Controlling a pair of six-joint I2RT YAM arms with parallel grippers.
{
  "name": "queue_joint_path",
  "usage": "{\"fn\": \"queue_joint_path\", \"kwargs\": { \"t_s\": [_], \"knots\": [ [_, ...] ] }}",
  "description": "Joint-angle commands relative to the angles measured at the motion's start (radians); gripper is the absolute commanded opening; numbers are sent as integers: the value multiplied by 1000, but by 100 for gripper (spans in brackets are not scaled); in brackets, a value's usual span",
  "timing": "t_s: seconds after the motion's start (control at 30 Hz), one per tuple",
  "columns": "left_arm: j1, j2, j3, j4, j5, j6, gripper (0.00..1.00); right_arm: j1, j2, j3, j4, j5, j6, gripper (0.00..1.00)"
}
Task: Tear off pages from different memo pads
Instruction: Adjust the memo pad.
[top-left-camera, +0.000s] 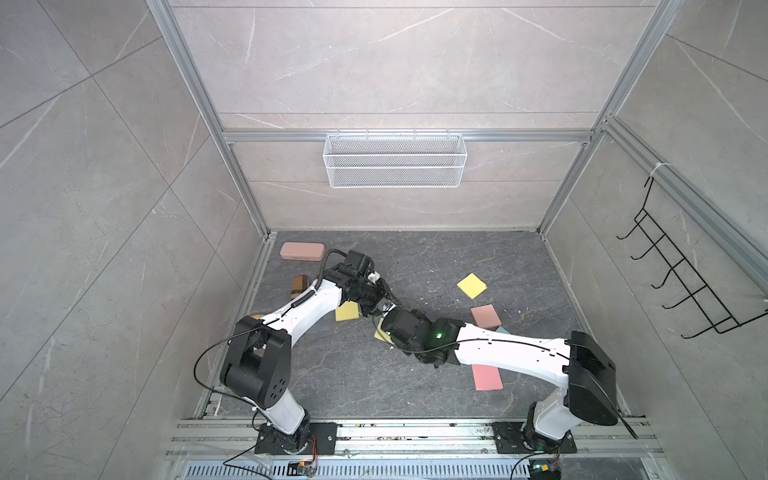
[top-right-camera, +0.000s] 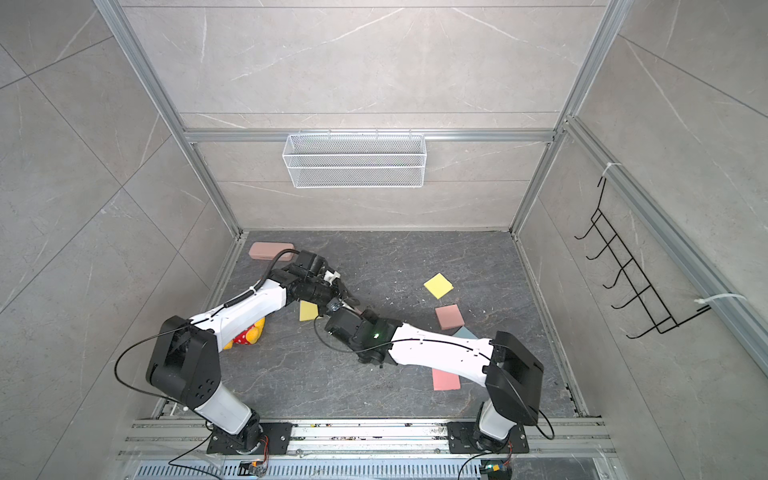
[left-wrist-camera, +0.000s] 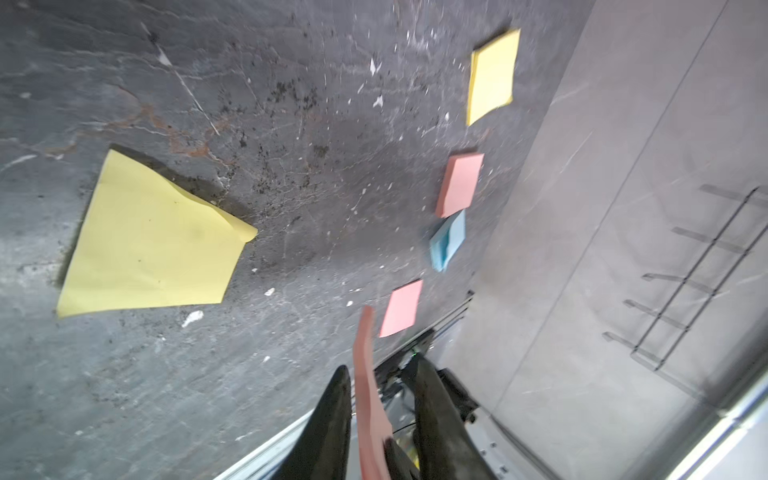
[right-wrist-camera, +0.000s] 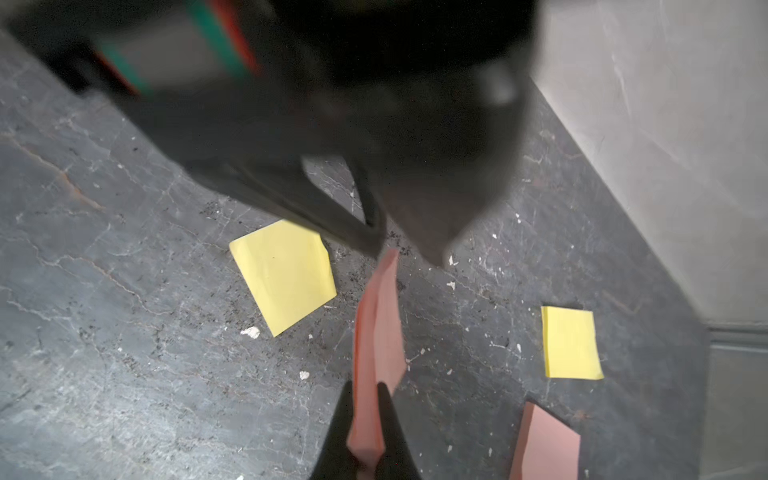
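My right gripper (right-wrist-camera: 365, 386) is shut on a thin pink page (right-wrist-camera: 378, 328), held edge-on above the dark floor. My left gripper (left-wrist-camera: 380, 365) is open, with the same pink page (left-wrist-camera: 368, 386) standing loose between its spread fingers. Both grippers meet mid-floor in a top view: left gripper (top-left-camera: 384, 300), right gripper (top-left-camera: 383, 311); the held page is hidden there. The memo pads lie at the right: a yellow pad (top-left-camera: 472, 285), a pink pad (top-left-camera: 485, 316) and a light blue pad (top-left-camera: 502, 331) half under my right arm. Loose pages lie about: yellow page (top-left-camera: 347, 311), another yellow page (top-left-camera: 380, 336), pink page (top-left-camera: 487, 377).
A pink case (top-left-camera: 301, 252) lies at the back left, with a brown object (top-left-camera: 299, 284) near it. A yellow and red plush toy (top-right-camera: 245, 334) sits under my left arm. A wire basket (top-left-camera: 395, 160) hangs on the back wall and a black hook rack (top-left-camera: 681, 270) on the right wall.
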Motion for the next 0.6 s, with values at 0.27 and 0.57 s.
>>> {"fn": "queue_joint_path", "kwargs": {
  "t_s": [0.27, 0.57],
  "knots": [
    [30, -318, -450, 806, -94, -224, 65, -228, -253, -353, 672, -580, 692, 6],
    [-110, -432, -593, 967, -335, -244, 80, -237, -264, -602, 1316, -456, 1019, 13]
  ]
}}
